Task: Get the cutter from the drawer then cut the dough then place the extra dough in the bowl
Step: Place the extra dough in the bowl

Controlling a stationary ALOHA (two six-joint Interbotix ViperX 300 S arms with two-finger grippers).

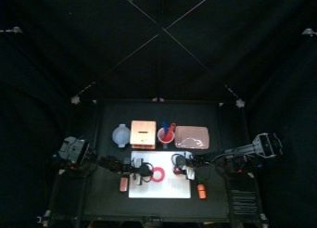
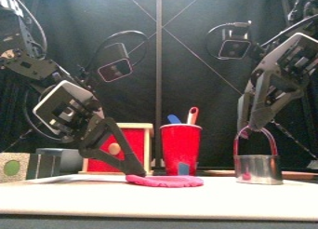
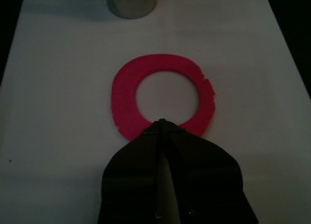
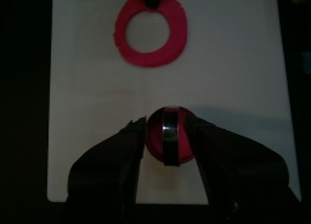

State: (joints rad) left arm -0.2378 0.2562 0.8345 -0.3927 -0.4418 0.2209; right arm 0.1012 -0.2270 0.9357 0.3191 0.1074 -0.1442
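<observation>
Dough ring [image 1: 155,173] lies flat on white cutting board [image 1: 158,202], mid-desk. L hand [image 3: 162,126] closed, tips pinching ring's near rim. R hand [image 2: 255,130] hovers open around wire handle of round metal cutter [image 2: 258,169], which stands on board right of ring. Blue-grey bowl [image 1: 120,134] sits behind board, to the left.

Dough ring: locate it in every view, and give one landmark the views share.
Top view: dough ring on the white cutting board's middle.
Front view: flat, before the red cup.
Left wrist view: centre, at the left hand's tip.
Right wrist view: at the board's far end.
Shared landmark: that board beneath it.
</observation>
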